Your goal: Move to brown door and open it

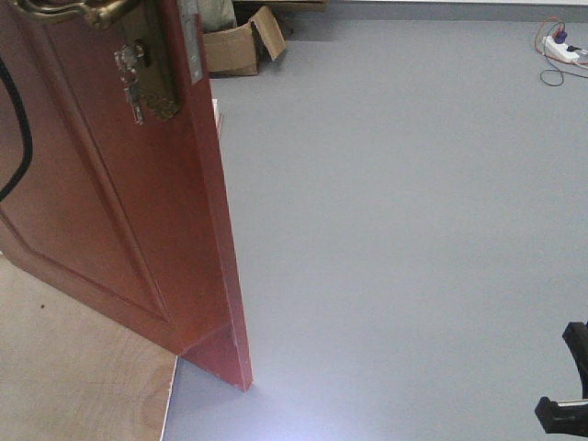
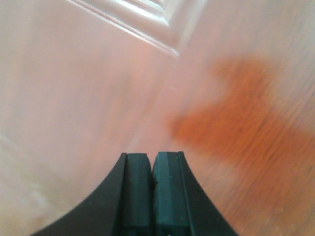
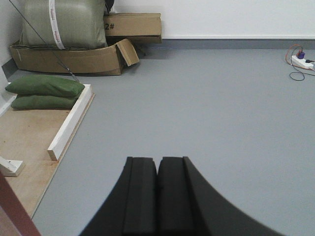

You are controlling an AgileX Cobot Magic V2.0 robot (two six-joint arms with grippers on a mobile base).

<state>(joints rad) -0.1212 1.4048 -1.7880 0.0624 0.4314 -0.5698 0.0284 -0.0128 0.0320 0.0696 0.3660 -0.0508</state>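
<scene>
Though blur hides contact, the brown door (image 1: 110, 193) stands swung open just ahead of the left gripper (image 2: 152, 158), closed on nothing like the right gripper (image 3: 158, 161); task seemingly near done.

Cut off and blurred
The handle (image 1: 69, 11) runs off the top edge; the door (image 2: 88, 98) is a blur in the left wrist view.

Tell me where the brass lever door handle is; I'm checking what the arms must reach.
In the front-facing view, the brass lever handle sits at the top left edge, on the brown wooden door, just above the hanging keys.
</scene>
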